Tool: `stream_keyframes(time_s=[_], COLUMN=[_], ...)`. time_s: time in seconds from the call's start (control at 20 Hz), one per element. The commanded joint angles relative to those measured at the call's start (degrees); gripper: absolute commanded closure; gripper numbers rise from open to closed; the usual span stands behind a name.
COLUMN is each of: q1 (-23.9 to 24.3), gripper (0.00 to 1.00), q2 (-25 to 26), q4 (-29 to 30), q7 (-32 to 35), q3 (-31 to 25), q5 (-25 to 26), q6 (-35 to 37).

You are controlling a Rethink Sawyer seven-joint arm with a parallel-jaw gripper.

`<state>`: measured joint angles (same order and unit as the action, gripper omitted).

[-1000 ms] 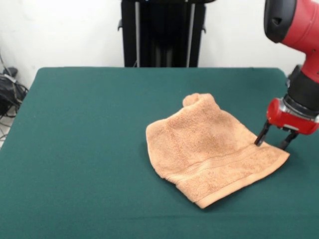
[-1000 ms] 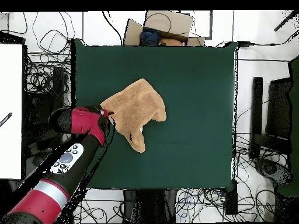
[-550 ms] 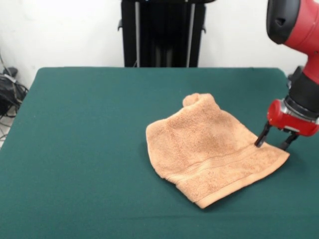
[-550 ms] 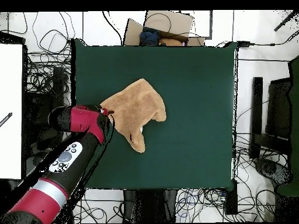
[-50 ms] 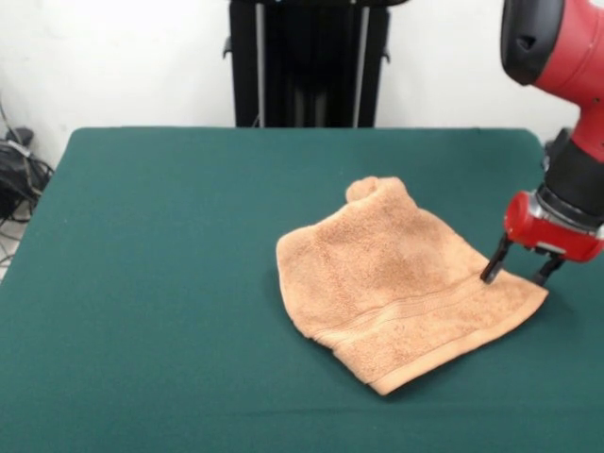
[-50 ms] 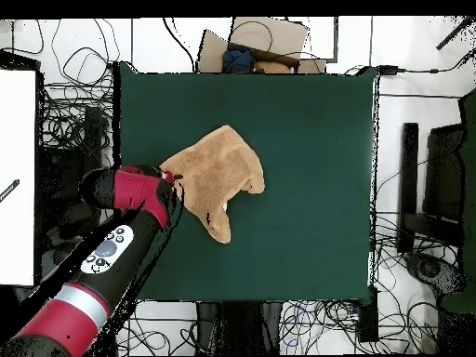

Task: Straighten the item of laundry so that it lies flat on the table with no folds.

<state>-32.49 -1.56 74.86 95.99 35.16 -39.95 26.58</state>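
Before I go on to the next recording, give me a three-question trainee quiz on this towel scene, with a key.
1. True or false: the towel already lies fully flat on the table.
2. Where is the gripper in the front view? A) high above the table's middle B) low at the towel's right-hand corner C) out of sight
3. Fill in: the far end of the towel, towards the top of the front view, is ____ into a small hump.

Key
1. False: that far end is bunched up, and the towel shows as an uneven shape, not a square.
2. B: its open fingers straddle that corner.
3. Rolled, or bunched.
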Motion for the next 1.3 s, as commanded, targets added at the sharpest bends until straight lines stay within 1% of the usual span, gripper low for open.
stream_keyframes(time_s=[0.05, 0.3, 0.35, 0.7, 0.75, 1.0, 1.3], q1=[3.48, 2.74, 2.53, 2.63, 2.82, 3.44, 3.13], gripper=[0.0, 0.0, 0.0, 0.0, 1.0, 1.0, 1.0], q2=[3.75, 4.4, 4.54, 4.2, 3.98, 3.26, 3.4], q4=[-1.42, -1.95, -1.84, -1.56, -1.4, -0.94, -0.84], q7=[18.95, 19.31, 19.27, 17.86, 17.5, 16.43, 16.22], q3=[-5.7, -3.94, -3.62, -3.78, -4.14, -5.38, -5.12], q5=[-3.24, -3.15, -2.98, -1.91, -1.75, -1.37, -2.04], q6=[-13.12, -13.18, -14.12, -15.55, -15.92, -16.61, -16.25])
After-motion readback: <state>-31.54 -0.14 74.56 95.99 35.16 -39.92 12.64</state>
